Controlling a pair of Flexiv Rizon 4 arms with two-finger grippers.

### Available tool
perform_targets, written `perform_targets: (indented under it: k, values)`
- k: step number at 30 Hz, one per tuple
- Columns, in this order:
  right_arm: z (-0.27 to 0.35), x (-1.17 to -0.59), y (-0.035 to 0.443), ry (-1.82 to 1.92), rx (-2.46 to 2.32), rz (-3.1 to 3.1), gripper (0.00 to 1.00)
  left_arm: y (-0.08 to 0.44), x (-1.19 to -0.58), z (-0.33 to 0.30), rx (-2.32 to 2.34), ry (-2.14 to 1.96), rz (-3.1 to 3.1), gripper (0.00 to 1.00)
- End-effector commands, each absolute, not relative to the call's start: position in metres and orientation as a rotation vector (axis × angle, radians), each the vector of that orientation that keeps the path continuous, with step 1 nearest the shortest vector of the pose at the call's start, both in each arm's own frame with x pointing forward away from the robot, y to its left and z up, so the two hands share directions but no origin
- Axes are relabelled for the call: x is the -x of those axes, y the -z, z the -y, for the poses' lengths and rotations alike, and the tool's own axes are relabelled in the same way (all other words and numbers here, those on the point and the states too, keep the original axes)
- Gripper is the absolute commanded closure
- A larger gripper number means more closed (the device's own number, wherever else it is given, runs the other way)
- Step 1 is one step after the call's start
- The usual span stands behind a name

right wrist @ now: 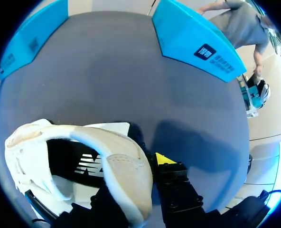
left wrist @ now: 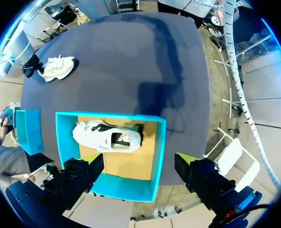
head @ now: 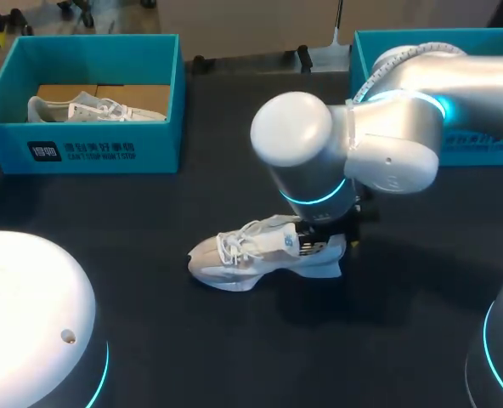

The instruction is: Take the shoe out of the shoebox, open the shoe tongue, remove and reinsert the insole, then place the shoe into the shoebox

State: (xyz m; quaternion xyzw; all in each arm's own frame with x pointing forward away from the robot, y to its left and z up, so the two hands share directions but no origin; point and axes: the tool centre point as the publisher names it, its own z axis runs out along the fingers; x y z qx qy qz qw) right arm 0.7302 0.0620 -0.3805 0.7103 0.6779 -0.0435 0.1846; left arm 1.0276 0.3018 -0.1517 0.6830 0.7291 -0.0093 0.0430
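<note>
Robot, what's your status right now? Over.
Left gripper open, above teal cardboard shoebox holding second white shoe. Right gripper at heel of white mesh sneaker on black table. Nothing between sneaker and shoebox.

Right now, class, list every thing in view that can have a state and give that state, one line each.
table shoe: out of the box, standing on its sole.
right gripper: jaws shut on the table shoe's heel.
left shoebox: open, a second shoe lying inside.
left gripper: jaws open, empty, above the left shoebox.
right shoebox: open, inside hidden by the right arm.
</note>
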Motion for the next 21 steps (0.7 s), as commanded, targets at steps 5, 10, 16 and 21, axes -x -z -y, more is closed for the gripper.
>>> perform_targets:
  k: [5, 10, 16, 21]
  values:
    - [-0.060, -0.730, 0.367, 0.084, -2.001, -1.922, 0.00, 0.151, -1.026, -0.302, -2.089, 0.022, -2.230, 0.00]
    - [-0.061, -0.727, 0.343, 0.034, -1.974, -1.972, 0.00, 0.151, -1.026, -0.302, -2.089, 0.022, -2.230, 0.00]
    - [-0.067, -0.725, 0.305, -0.056, -1.880, -2.115, 0.00, 0.151, -1.026, -0.302, -2.089, 0.022, -2.230, 0.00]
    - [-0.074, -0.726, 0.284, -0.089, -1.688, -2.282, 0.00, 0.151, -1.026, -0.302, -2.089, 0.022, -2.230, 0.00]
